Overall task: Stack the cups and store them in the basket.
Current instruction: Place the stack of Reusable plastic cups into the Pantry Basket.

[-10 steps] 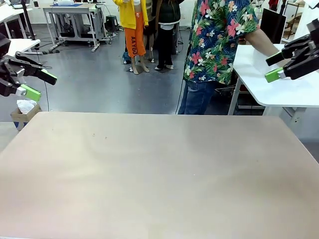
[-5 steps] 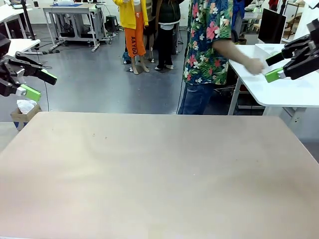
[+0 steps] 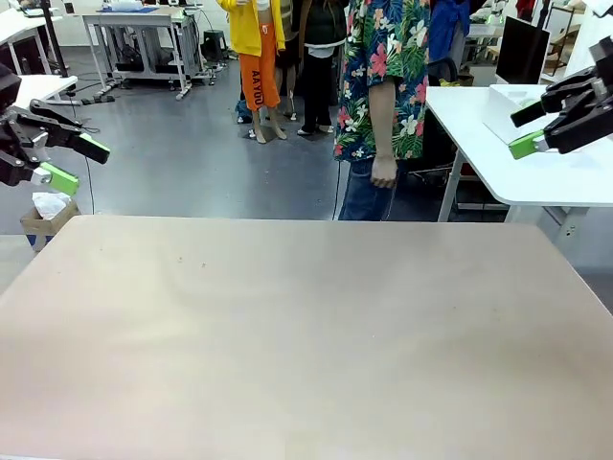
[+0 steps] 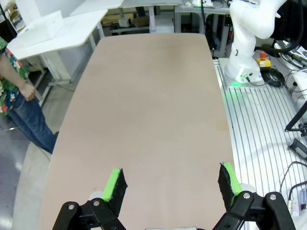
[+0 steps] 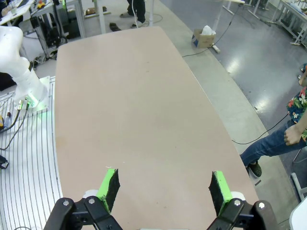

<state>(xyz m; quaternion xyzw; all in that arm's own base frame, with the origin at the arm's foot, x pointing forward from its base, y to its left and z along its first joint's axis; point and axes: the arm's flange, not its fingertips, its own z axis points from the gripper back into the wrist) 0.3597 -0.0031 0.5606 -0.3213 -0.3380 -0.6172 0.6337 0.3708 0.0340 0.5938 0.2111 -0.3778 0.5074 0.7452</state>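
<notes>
Front view: left gripper point(image 3: 70, 163) hangs at the left edge, above and off the beige bench point(image 3: 306, 335), jaws wide, nothing between them. Right gripper point(image 3: 526, 129) sits high at the right edge, jaws wide too, in front of a white side table point(image 3: 536, 172). On that side table, a white basket point(image 3: 508, 105) is partly in sight. A person point(image 3: 383, 86) in a floral shirt stands past the far edge, hand point(image 3: 384, 172) hanging down. No cups on the bench.
</notes>
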